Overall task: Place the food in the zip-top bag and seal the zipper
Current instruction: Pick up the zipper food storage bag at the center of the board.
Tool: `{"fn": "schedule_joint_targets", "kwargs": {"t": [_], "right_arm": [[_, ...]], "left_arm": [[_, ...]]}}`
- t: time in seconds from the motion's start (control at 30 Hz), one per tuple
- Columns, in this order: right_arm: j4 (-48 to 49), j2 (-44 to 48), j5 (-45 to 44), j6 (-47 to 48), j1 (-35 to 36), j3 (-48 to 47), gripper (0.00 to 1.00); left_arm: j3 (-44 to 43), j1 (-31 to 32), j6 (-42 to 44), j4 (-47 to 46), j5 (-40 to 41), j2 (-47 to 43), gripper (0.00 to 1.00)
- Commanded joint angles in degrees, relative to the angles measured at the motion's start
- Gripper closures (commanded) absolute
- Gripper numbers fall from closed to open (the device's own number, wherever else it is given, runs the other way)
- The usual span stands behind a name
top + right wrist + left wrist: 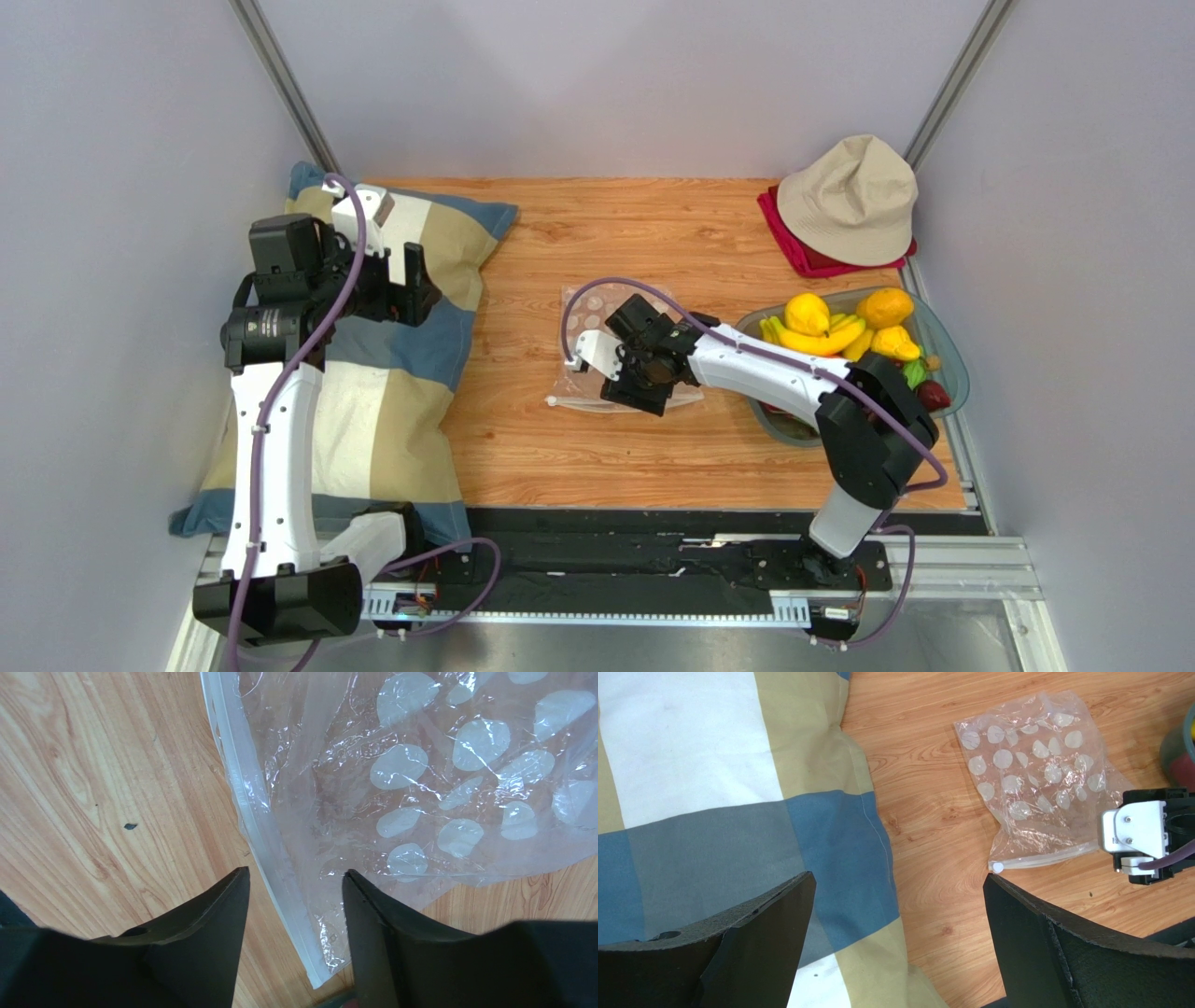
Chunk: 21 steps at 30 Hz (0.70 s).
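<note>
Slippage is the likeliest trouble. The right gripper (295, 882) stands parted low over the table, its fingers straddling the zipper (261, 829) of the zip-top bag (456, 777) near one corner and gripping nothing. The film is thin and crinkled and lies flat on smooth wood — closing here may pinch both layers together and keep the mouth shut, or merely skate the bag sideways. Whether the seal is already pressed closed I cannot tell. The bag looks empty. The food (842, 333), bananas, an orange and other pieces, sits heaped in a translucent grey dish (951, 350) right beside the right arm's elbow, so a wide swing could knock it. The left gripper (896, 889) hangs spread and empty over the edge of a plaid pillow (724, 777), well apart from the bag — too far to pin it if it slides.

The surface is a pale wood-grain tabletop (631, 231), with plain grey walls on three sides. A beige bucket hat (849, 196) rests on a red cloth (780, 224) in the far right corner.
</note>
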State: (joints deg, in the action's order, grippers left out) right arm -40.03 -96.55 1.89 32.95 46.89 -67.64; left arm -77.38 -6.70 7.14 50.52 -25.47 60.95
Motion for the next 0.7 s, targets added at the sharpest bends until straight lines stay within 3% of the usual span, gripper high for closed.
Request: {"fn": "schedule_joint_targets", "kwargs": {"t": [0.0,0.1,0.13,0.17,0.3,0.67], "right_arm": [[4.0,-1.1,-1.8,2.6,0.8,0.1,0.5],[4.0,-2.3,-3.9,2.3,0.9,-1.3,0.72],[4.0,-2.4,-4.1,2.0,1.0,-1.5,0.92],[4.0,-2.7,-4.3,1.2,0.9,-1.8,1.0],[3.0,-2.0,-2.7,-4.3,0.3,-5.6,1.0],[-0.3,1.0,22.4,-31.9,-12.4,-25.2,1.0]], "left_arm": [[0.3,0.2,-0.4,-1.6,-1.7,-0.9,0.01],[1.1,0.3,-0.7,-2.1,-2.5,-1.2,0.01],[1.8,0.3,-1.4,-2.5,-2.7,-1.3,0.01],[2.1,0.3,-1.9,-2.9,-3.1,-1.6,0.01],[3.3,0.2,-4.8,-3.8,-4.5,-2.0,0.01],[1.8,0.4,-16.7,-7.4,-10.2,1.5,0.02]]}}
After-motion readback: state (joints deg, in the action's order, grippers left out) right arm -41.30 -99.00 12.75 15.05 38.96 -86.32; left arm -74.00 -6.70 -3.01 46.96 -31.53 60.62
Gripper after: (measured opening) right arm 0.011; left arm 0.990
